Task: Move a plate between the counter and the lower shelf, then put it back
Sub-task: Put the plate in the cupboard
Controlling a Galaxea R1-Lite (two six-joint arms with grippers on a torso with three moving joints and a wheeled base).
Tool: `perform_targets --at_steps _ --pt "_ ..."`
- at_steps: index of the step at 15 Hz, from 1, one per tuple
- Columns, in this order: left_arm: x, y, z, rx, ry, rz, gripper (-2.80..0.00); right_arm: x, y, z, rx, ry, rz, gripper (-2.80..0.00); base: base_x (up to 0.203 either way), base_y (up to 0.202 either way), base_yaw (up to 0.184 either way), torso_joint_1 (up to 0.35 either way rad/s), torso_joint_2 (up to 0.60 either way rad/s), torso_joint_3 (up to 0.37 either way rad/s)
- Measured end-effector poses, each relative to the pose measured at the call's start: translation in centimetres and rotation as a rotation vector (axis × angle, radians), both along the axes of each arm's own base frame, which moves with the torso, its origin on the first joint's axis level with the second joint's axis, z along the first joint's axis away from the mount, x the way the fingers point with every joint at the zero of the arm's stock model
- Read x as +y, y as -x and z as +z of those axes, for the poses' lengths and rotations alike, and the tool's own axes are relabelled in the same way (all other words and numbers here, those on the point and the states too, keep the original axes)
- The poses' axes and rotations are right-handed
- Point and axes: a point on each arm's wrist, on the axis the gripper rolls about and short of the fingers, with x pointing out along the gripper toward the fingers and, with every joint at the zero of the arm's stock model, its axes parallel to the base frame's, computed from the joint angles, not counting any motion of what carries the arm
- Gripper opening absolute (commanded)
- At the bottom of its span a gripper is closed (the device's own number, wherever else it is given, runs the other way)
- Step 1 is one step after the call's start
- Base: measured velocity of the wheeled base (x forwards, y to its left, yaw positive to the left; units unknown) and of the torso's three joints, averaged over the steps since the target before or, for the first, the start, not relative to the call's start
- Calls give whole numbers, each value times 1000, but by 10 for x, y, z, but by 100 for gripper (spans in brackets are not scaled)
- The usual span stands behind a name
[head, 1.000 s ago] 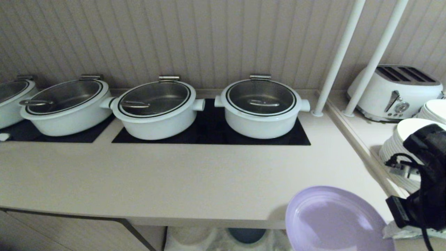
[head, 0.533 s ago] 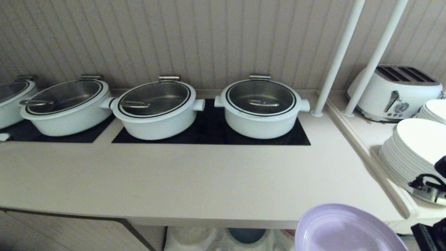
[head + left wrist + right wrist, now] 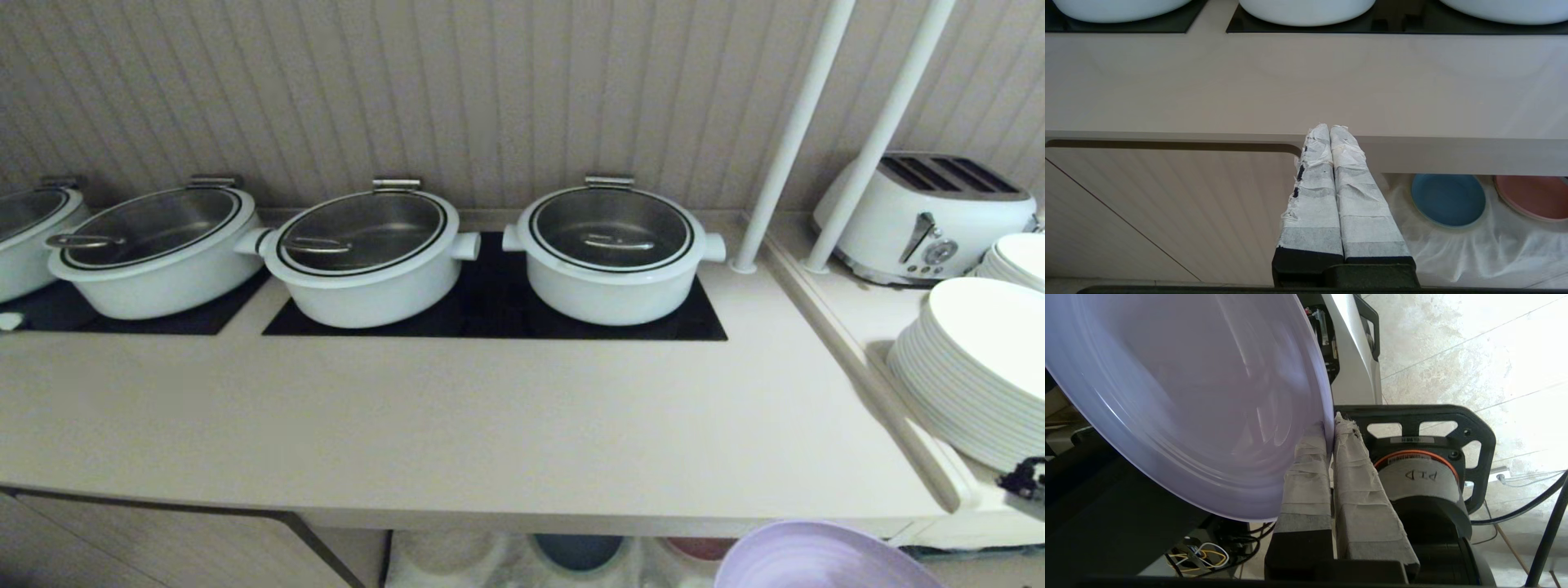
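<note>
The lavender plate [image 3: 824,559] shows at the bottom right of the head view, in front of the counter [image 3: 457,433] edge. In the right wrist view my right gripper [image 3: 1330,430] is shut on the rim of the plate [image 3: 1184,396], which tilts steeply over my base. The lower shelf [image 3: 1478,249] with its wrinkled white cloth shows under the counter [image 3: 1306,81] in the left wrist view. My left gripper [image 3: 1329,130] hangs shut and empty in front of the counter edge, left of the shelf opening.
Four white lidded pots [image 3: 611,249] stand on black cooktop panels at the back. A blue plate [image 3: 1447,199] and a pink plate [image 3: 1533,197] lie on the shelf cloth. Stacked white plates [image 3: 976,367], a toaster [image 3: 922,214] and white poles [image 3: 796,135] stand on the right.
The plate has moved from over the counter's front right corner to in front of its edge, and the right arm has moved almost out of the head view. The left arm has not moved.
</note>
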Motion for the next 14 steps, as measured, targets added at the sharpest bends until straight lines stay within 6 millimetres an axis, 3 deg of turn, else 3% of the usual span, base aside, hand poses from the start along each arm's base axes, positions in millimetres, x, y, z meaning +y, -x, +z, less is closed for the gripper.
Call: perform_targets --at_steps 14 --pt "0 0 0 0 0 0 -280 0 8 -5 20 -42 -53 -280 0 0 0 0 0 0"
